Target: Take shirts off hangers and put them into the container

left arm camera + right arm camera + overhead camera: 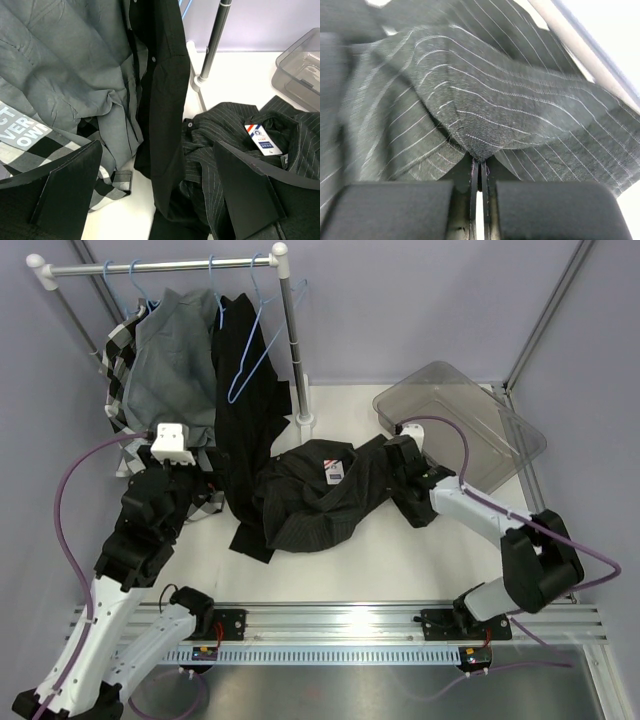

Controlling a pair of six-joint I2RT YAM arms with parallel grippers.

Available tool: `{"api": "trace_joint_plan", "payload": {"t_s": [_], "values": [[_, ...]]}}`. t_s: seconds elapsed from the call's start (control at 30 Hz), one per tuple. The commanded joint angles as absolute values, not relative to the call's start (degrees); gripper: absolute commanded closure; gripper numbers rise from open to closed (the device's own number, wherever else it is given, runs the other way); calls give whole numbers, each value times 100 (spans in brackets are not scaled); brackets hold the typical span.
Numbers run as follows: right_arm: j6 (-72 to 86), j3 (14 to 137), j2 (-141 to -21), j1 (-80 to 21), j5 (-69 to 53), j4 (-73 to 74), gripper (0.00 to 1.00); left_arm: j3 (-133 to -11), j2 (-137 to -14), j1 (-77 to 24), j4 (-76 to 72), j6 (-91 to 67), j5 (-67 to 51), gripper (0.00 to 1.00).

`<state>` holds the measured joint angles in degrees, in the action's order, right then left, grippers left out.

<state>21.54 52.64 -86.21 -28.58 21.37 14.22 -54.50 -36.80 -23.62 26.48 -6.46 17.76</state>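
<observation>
Table (340, 560): white.
Container (470, 430): clear tub, rear right.
Hung shirt (245, 410): black, on rack (160, 265).
Loose shirt (310, 505): heaped mid-table, outside container.
Right fingers (395, 210): arm low, clamped on Loose shirt.
Left fingers (70, 190): spread, beside grey shirt (175, 360).

White table (330, 575): black pinstriped shirt (310, 502) lies crumpled on it, at the right gripper (398, 454) and spreading to its left. The container (505, 410) stands just beyond that gripper, the rack foot (304, 420) beyond and left.
</observation>
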Motion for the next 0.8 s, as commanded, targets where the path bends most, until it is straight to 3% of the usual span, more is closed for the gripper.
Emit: {"api": "trace_joint_plan", "payload": {"t_s": [0.0, 0.3, 0.53, 0.77], "values": [[1460, 5616, -7999, -3425, 2197, 1081, 100, -5405, -3674, -2355, 2259, -606, 1890, 1], [897, 7011, -8384, -4666, 1101, 1371, 100, -5370, -3577, -2347, 2259, -615, 2127, 1], [694, 7866, -9876, -5615, 422, 1547, 100, -5344, -3551, -2347, 2250, -615, 2294, 1], [1116, 8051, -10933, -5880, -106, 1572, 99, -5317, -3516, -2347, 2250, -624, 2408, 1]]}}
